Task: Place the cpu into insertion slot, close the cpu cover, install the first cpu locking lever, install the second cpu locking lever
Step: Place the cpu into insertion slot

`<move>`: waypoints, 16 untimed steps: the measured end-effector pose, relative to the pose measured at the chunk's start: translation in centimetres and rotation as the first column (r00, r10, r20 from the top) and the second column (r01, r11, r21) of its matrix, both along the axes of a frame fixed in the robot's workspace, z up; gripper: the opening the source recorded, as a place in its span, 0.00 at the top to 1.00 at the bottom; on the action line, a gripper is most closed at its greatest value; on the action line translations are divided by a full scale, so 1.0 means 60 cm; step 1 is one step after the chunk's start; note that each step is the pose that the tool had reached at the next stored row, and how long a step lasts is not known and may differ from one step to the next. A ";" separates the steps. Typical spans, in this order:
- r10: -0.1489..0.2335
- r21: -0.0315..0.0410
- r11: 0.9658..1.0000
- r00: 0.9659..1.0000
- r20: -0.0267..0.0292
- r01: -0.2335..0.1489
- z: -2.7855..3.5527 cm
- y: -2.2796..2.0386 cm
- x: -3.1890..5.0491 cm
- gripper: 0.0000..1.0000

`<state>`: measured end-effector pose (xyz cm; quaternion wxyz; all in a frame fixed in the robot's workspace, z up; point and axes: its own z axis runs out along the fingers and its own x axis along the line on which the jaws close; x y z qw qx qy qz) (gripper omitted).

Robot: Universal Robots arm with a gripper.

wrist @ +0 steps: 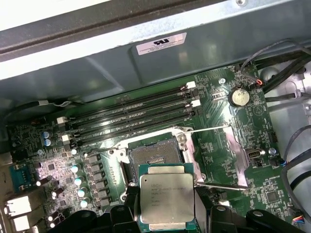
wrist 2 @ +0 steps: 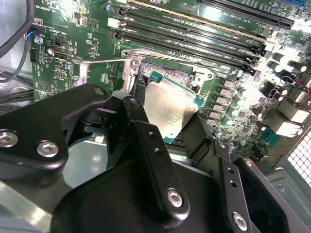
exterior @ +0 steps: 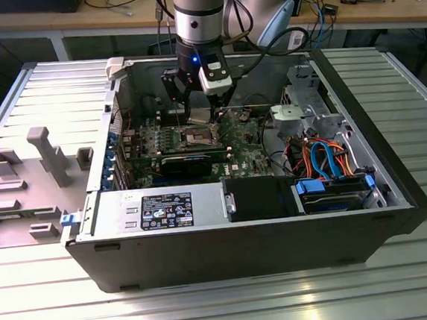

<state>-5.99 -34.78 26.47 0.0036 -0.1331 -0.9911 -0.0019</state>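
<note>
My gripper (exterior: pixel 198 107) hangs inside the open computer case, shut on the cpu (exterior: pixel 198 116). Both wrist views show the cpu (wrist 2: pixel 167 109) (wrist: pixel 167 199) as a flat silver-grey square clamped by its edges between the black fingers (wrist 2: pixel 146 141) (wrist: pixel 218 216). It is held just above the green motherboard (exterior: pixel 234 139), next to and partly over the insertion slot (wrist: pixel 153 158) (wrist 2: pixel 167 73), which lies open and dark. The cpu cover (wrist: pixel 235 158) (wrist 2: pixel 83 73) is swung open beside the slot, and thin silvery lever wires (wrist: pixel 209 128) stand out from it.
Long black memory slots (wrist: pixel 131 121) run beside the socket. In the exterior view the case holds a power supply (exterior: pixel 162 209) at the front, a drive bay with blue and orange cables (exterior: pixel 326 161) on the right, and a black card (exterior: pixel 188 164). Grey fixtures (exterior: pixel 45 156) stand outside on the left.
</note>
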 end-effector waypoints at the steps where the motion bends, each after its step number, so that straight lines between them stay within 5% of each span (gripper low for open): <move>1: -0.001 0.000 1.000 1.000 0.000 0.001 0.000 0.0000 0.000 0.45; 16: -0.031 0.000 1.000 1.000 0.000 0.031 0.000 0.0000 0.000 0.45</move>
